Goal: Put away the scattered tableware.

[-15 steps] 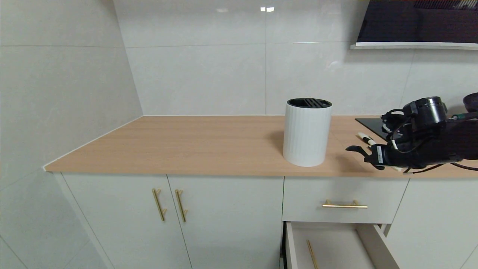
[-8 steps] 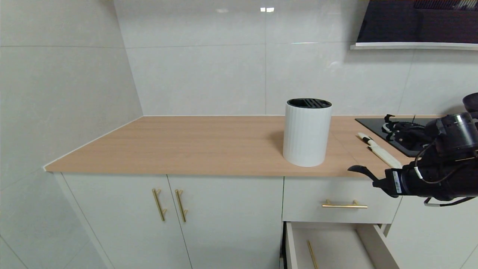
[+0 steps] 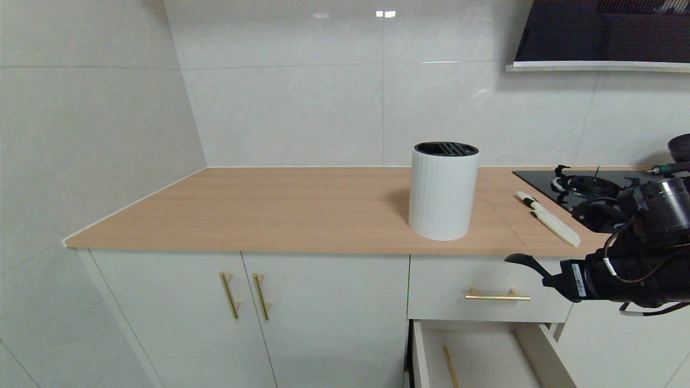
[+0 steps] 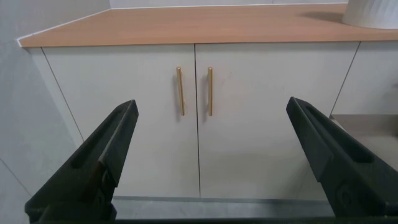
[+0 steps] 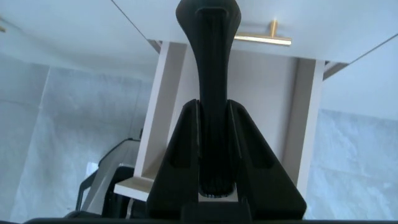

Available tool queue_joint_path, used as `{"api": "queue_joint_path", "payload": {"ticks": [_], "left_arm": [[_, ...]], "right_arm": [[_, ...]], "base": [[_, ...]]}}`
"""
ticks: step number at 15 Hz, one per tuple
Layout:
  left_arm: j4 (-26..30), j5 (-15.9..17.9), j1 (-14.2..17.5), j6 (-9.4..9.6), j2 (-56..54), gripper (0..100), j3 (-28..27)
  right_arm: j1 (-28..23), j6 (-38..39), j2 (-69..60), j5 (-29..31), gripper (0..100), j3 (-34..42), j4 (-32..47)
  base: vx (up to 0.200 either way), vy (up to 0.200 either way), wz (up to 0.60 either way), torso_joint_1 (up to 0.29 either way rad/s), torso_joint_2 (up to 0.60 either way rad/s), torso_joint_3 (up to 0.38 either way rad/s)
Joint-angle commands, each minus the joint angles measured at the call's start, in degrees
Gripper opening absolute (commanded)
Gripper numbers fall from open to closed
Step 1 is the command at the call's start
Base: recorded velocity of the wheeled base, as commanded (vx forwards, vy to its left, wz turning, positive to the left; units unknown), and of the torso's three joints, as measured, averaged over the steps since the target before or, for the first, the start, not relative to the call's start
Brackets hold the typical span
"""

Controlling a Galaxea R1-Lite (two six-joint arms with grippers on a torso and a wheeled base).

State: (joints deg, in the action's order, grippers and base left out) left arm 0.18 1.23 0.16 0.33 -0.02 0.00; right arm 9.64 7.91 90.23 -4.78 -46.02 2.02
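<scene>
Black utensil (image 3: 524,261), clamped in the right gripper (image 3: 558,280), points leftward, its long axis nearly level.

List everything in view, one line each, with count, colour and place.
countertop: 1, light wood, over cabinets
holder: 1, white, black slotted top, upright on countertop
knife: 1, cream, flat on countertop right of holder
cooktop: 1, black, countertop's right end
range hood: 1, dark, upper right wall
cabinet doors: 2, white, gold handles, under countertop
closed drawer: 1, white, gold handle, below holder
open drawer: 1, white, beneath closed drawer
gold stick: 1, inside open drawer
black utensil: 1, in right gripper
left gripper: open, facing cabinet doors
right gripper: shut on black utensil, before closed drawer
</scene>
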Motion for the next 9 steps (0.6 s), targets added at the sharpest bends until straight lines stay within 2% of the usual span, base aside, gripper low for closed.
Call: {"api": "queue_joint_path", "payload": {"ticks": [1, 4, 9], "left_arm": [[-0.01, 0.00, 0.02, 0.02, 0.02, 100, 0.00], [-0.01, 0.00, 0.02, 0.02, 0.02, 100, 0.00], [-0.01, 0.00, 0.02, 0.02, 0.02, 100, 0.00]], "right_arm": [[0.03, 0.00, 1.52, -0.06, 0, 0.23, 0.00], [0.03, -0.27, 3.19, 0.03, 0, 0.32, 0.00], [0.11, -0.27, 4.25, 0.03, 0, 0.32, 0.00]], "base": [[0.000, 0.000, 0.00, 0.000, 0.00, 0.000], [0.000, 0.000, 0.00, -0.113, 0.28, 0.168], [0.000, 0.000, 0.00, -0.183, 0.46, 0.274]]}}
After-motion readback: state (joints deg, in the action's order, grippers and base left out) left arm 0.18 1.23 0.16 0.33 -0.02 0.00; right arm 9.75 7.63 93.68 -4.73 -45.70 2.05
